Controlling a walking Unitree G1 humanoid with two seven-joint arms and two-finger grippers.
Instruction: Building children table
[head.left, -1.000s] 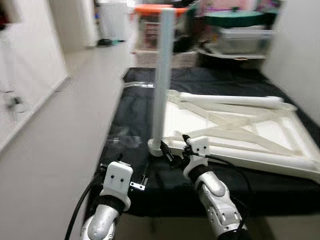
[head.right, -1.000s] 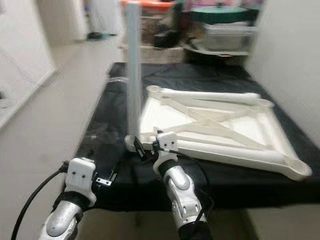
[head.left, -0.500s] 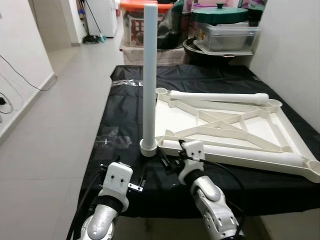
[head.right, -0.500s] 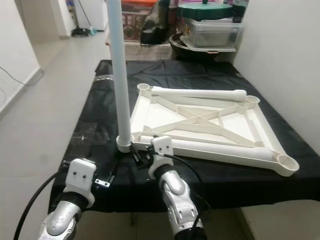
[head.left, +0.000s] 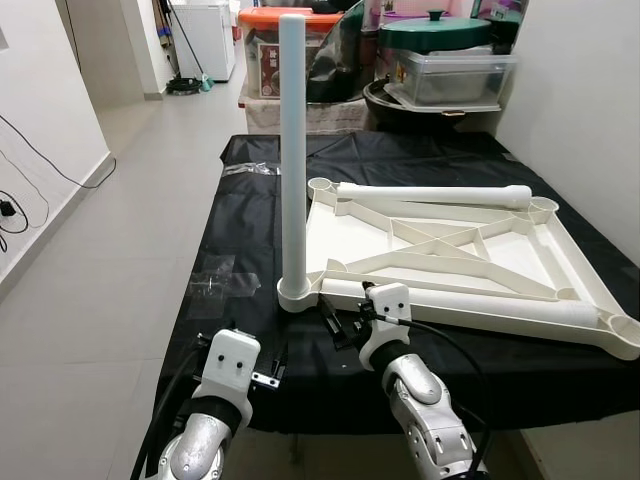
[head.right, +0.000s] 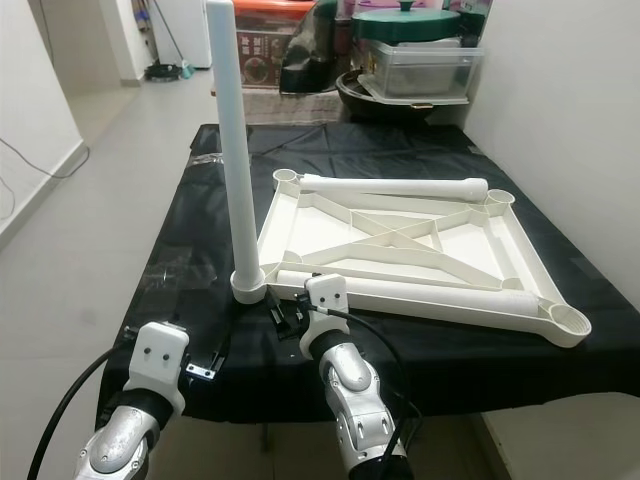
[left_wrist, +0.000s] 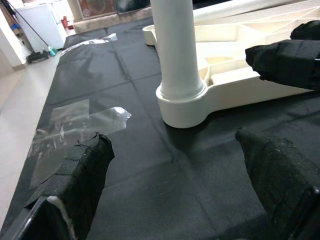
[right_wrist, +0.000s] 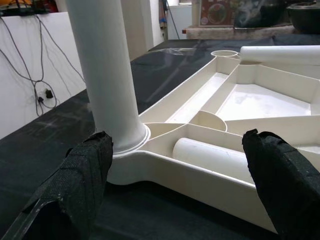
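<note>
Upturned tabletop (head.left: 450, 250) on the black-draped counter (head.left: 250, 240), one leg (head.left: 292, 150) upright in its near-left socket. Right gripper (head.left: 345, 325) and left gripper (head.left: 270, 365), jaws released, near it. Keep further legs vertical when seating.

An upturned white plastic tabletop (head.right: 400, 245) lies on a bench covered in black cloth (head.right: 190, 250). 1 white leg (head.right: 232, 140) stands upright in its corner socket at 9 o'clock; 2 more legs lie loose in the frame. The right claw (head.right: 290, 318) hovers just beside that socket, the left claw (head.right: 215, 355) at 7 o'clock.
</note>
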